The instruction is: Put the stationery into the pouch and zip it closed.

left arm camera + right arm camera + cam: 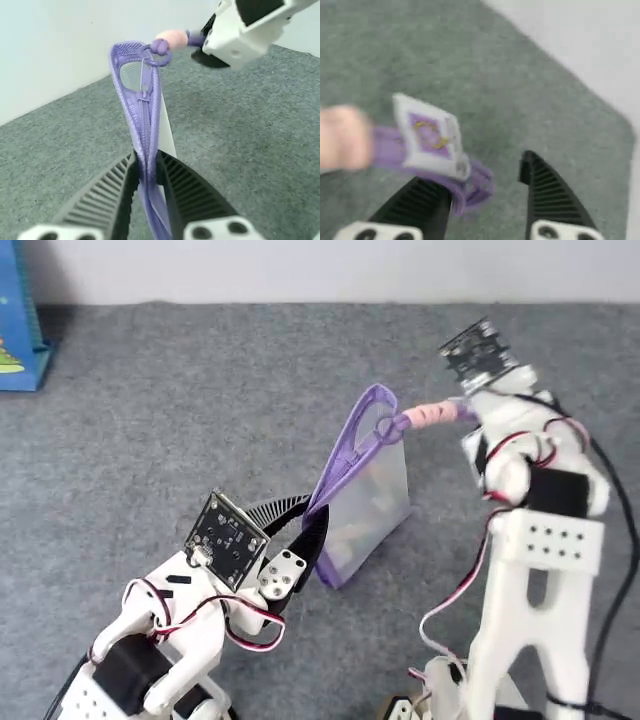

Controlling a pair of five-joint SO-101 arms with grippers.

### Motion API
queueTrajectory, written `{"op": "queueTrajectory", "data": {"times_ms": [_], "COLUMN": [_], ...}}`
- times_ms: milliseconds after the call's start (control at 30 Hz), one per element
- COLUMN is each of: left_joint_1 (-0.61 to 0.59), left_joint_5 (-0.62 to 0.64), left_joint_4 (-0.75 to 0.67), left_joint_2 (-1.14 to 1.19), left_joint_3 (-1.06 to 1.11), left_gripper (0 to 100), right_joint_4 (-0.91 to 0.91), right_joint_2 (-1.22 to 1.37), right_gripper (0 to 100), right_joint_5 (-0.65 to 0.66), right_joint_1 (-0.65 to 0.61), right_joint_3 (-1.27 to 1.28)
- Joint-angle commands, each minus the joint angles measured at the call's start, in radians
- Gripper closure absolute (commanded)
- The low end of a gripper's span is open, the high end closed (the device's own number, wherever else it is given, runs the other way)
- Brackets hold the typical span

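The left gripper (147, 159) pinches the pouch (372, 502) at 1 end, and its zipper (144, 107) runs toward the right gripper (481, 174), jaws apart, nearer the pull strap (430, 415).

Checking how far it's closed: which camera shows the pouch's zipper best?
Left wrist view: the zipper runs up from the left end effector, teeth and slider plain. High view shows its purple edge side-on; right wrist view, its pull strap.

One pouch (375, 502); two arms: left arm (165, 635), right arm (535, 540); one blue bag (18, 330).
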Motion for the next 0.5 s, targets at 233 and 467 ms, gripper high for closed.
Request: {"op": "queueTrajectory", "data": {"times_ms": [233,467], "left_joint_1": [0.002,0.002], "left_joint_5": [-0.005,-0.005], "left_joint_4": [-0.002,0.0], "left_joint_2": [-0.025,-0.025], "left_joint_3": [-0.004,-0.004], "left_gripper": [99,99], "right_joint_4": [0.311,0.271], "right_joint_2": [-0.321,-0.349], "right_gripper": [78.6,83.9], "right_joint_5": [-0.015,-0.018], "right_joint_1": [-0.229,-0.306], "right_joint_3": [-0.061,-0.02]}}
